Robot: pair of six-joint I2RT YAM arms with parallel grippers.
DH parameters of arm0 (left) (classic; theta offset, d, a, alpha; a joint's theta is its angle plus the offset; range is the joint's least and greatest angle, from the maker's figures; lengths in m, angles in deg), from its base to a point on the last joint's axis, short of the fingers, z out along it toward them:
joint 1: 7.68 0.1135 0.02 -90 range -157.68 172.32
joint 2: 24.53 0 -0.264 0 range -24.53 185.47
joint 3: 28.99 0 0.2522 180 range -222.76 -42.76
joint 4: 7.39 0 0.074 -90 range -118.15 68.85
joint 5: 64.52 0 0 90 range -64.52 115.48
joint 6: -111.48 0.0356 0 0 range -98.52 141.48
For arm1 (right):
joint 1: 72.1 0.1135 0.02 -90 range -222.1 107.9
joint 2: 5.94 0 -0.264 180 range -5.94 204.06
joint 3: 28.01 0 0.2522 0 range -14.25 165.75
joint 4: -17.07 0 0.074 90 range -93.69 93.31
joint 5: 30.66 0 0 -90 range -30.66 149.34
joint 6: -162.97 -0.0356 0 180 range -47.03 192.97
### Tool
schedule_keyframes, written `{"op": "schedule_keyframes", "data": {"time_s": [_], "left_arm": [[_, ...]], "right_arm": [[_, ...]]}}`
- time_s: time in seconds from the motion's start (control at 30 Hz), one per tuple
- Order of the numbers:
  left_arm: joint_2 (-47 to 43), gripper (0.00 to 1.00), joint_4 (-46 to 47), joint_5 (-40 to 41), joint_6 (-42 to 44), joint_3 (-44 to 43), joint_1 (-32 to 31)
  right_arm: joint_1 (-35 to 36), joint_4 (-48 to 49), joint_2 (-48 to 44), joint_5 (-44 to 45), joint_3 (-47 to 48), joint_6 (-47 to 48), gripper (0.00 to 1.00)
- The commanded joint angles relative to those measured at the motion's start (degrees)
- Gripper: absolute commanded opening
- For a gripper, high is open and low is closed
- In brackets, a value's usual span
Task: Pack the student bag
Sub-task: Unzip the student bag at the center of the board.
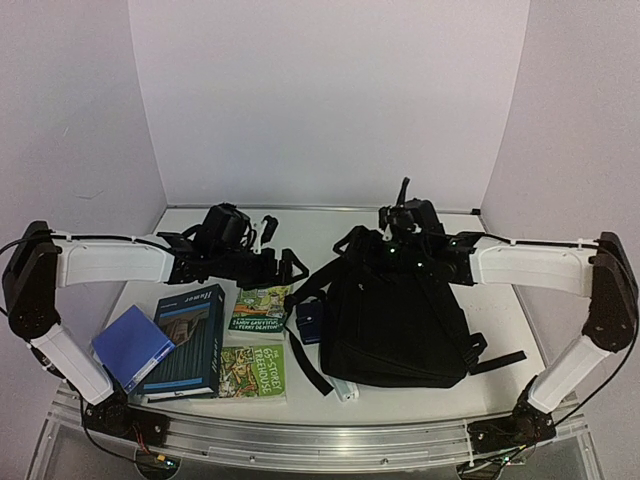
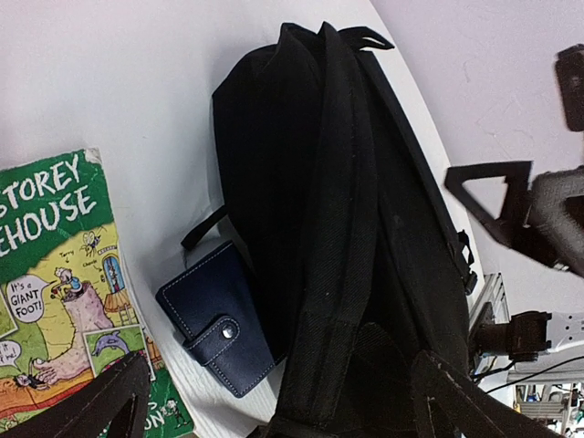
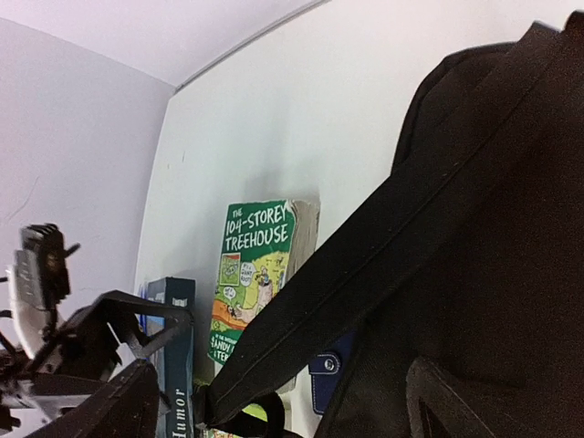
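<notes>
Student bag (image 1: 395,320) lies right-centre on the bench (image 1: 505,300), wallet (image 2: 219,319) touching its side. Left claw (image 2: 278,406) wide, empty. Right claw (image 3: 274,401) wide, over a strap (image 3: 365,246). Risk: snagging loose strap, dragging bag onto books (image 1: 255,340).

The white table (image 1: 505,310) carries the black student bag (image 1: 395,320) at the right, with a dark-blue wallet (image 1: 309,321) touching its left side. Further left lie a near green paperback (image 1: 253,371), a far green paperback (image 1: 260,305), a dark book (image 1: 187,340) and a blue book (image 1: 130,345).

Wallet (image 2: 212,319) edge hidden under student bag (image 2: 338,228), maybe touching.
</notes>
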State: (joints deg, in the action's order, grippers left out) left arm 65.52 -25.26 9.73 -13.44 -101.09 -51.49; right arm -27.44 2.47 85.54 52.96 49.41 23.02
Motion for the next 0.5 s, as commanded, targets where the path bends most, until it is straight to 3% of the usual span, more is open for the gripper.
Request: {"op": "schedule_keyframes", "data": {"time_s": [0.0, 0.2, 0.47], "left_arm": [[-0.08, 1.00, -0.34, 0.61, -1.91, -0.10, 0.22], [-3.39, 1.00, 2.78, 0.31, -3.52, 4.04, 0.40], [-6.19, 1.00, 0.39, 2.64, -4.97, 5.94, 0.60]], "right_arm": [[-0.12, -9.56, -6.41, 9.31, 0.61, 4.84, 0.98], [2.46, -12.19, -6.35, 3.94, -1.22, 8.38, 0.95], [14.64, -22.65, -2.60, 15.61, 2.40, 8.26, 0.95]]}}
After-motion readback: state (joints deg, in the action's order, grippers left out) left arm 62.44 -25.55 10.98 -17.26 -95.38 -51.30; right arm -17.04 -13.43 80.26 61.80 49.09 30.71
